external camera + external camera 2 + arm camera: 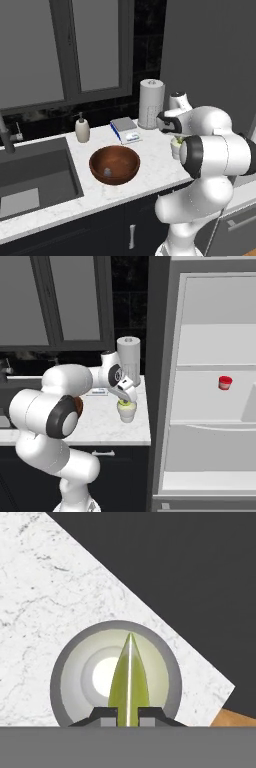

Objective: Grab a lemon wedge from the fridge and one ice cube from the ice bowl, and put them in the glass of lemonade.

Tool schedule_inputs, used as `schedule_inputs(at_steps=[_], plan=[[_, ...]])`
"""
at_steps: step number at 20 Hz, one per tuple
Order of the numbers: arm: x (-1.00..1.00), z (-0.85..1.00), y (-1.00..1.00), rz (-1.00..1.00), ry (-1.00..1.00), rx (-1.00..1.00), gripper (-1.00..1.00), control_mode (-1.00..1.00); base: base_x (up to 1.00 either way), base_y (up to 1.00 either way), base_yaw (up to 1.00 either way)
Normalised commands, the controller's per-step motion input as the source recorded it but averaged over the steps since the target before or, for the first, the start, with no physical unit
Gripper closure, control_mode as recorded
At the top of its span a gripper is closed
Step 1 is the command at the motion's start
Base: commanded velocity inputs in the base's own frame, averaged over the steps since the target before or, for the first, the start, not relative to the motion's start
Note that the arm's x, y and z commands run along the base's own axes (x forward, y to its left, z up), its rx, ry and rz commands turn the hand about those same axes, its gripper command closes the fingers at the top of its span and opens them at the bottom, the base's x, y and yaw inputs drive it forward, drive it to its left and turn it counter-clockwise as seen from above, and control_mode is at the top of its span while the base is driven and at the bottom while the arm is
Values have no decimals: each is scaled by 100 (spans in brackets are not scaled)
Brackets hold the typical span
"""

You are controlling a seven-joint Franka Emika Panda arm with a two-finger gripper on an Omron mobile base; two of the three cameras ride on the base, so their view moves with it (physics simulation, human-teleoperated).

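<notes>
I see the gripper pinching the wedge between its two dark tips, jaws pressed in on the fruit's sides. In the hand view the wedge stands on edge, its pointed end away from the fingers, right over the mouth of the glass; pale liquid shows around it inside the rim. I cannot tell whether the wedge touches the liquid.

From the right base view, the gripper points down at the glass, with a bit of yellow-green at the rim. The glass sits on the marble counter, near its right-hand end, close to the front edge. In the left base view the glass is partly hidden behind my arm's elbow.

Just behind the glass stands a paper towel roll. Left of that lies a small scale, then a soap bottle. The bowl rests on the counter between the sink and the glass, apart from both, with one ice cube in its bottom.

To the right, the fridge stands open, white shelves showing; a red cup sits on a middle shelf.
</notes>
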Motion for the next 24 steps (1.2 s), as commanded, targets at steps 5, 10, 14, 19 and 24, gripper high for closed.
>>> schedule_inputs(at_steps=[5, 10, 14, 19, 24], plan=[[0, 0, 0, 0, 0, 0, 100, -100, 0, 0, 0], [0, -3, 0, 0, 0, 0, 100, -100, 0, 0, 0], [0, -14, 0, 0, 0, 0, 100, -100, 0, 0, 0], [2, -12, 0, 0, 0, 0, 100, -100, 0, 0, 0], [8, -9, 0, 0, 0, 0, 100, -100, 0, 0, 0]])
